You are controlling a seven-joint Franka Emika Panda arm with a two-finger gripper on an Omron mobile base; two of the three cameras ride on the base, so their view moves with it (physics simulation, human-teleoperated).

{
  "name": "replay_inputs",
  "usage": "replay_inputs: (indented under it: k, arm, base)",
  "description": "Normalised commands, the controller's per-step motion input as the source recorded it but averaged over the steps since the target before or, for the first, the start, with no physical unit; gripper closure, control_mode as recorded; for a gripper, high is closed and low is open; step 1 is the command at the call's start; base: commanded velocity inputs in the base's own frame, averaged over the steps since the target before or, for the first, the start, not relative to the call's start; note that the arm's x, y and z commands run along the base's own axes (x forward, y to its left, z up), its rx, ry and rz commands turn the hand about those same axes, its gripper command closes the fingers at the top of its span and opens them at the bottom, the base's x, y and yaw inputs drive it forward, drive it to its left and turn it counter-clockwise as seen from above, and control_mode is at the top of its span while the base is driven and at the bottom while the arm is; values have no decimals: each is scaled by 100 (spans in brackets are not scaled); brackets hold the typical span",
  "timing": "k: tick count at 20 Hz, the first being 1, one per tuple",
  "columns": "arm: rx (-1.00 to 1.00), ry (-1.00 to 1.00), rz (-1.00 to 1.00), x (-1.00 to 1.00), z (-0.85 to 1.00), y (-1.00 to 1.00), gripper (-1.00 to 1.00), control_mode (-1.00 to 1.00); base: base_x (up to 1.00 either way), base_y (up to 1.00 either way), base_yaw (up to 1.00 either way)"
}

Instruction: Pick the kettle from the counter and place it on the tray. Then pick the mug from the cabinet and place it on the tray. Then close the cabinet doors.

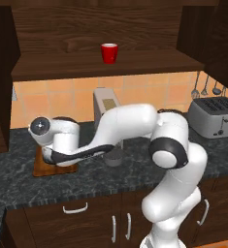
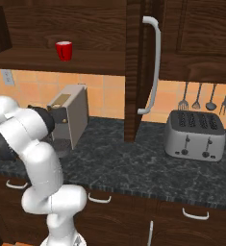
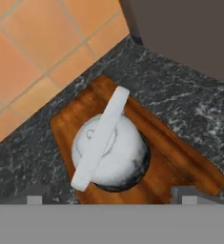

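Kettle (image 3: 109, 152) on tray (image 3: 180, 157), wide-open empty hand (image 3: 111, 195) above.

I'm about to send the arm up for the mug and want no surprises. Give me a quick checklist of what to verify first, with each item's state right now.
1. Kettle sits upright on the tray: ok.
2. Fingers are spread to either side of the kettle, with nothing held: ok.
3. Kettle lies wholly inside the tray rim: ok.
4. Mug stands upright on the cabinet shelf, nothing in front of it: ok.
5. Cabinet doors stand open, leaving the shelf reachable: ok.
6. Bare tray surface left beside the kettle for the mug: ok.
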Motion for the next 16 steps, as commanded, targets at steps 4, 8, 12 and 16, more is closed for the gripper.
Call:
replay_inputs:
  k: [4, 8, 12, 16]
  arm:
    - [0, 0, 10, -66, 52, -83, -100, -100]
    - [-2, 15, 26, -24, 55, -86, -100, -100]
    - [-1, 21, 23, 0, 2, -58, -100, -100]
    - [1, 4, 24, -23, 11, -27, -100, -100]
  base:
    - [0, 0, 0]
    - [0, 0, 0]
    - [0, 0, 0]
    - [0, 0, 0]
